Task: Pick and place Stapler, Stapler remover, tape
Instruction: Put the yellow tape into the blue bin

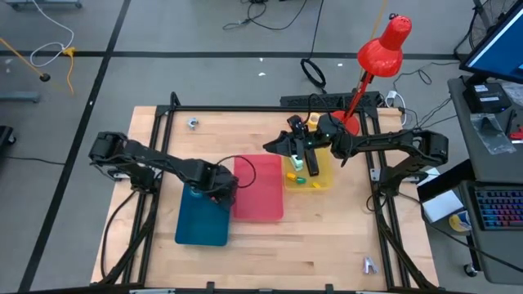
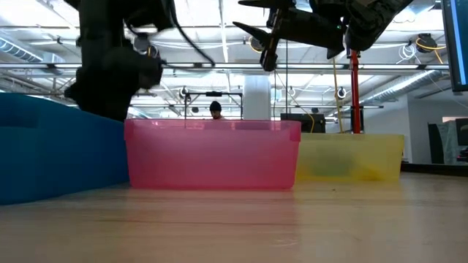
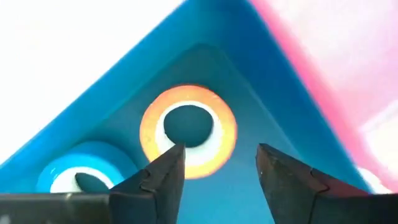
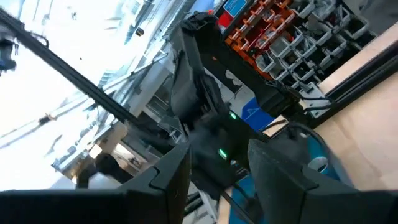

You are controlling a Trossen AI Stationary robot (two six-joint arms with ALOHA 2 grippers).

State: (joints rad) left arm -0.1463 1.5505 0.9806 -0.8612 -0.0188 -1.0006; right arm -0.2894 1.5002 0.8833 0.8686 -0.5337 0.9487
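Wooden tabletop (image 1: 327,237), three trays in a row.
I see my left gripper (image 3: 217,171) reaching down into the blue tray (image 1: 200,224), jaws apart above the orange tape (image 3: 188,130); right gripper (image 1: 296,147) hovers over the yellow tray (image 1: 323,181), jaws parted, empty.

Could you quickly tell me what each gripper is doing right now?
Left gripper: open, holding nothing, over the orange tape in the blue tray.
Right gripper: part open, holding nothing, over the yellow tray.

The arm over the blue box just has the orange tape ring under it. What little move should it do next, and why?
Probably lift straight up. The left pincer stands open over the blue plastic tray, and the orange ring-shaped tape roll lies flat on the tray floor beside the blue tape roll, not gripped. Rising would clear the tray walls before it goes for something else.
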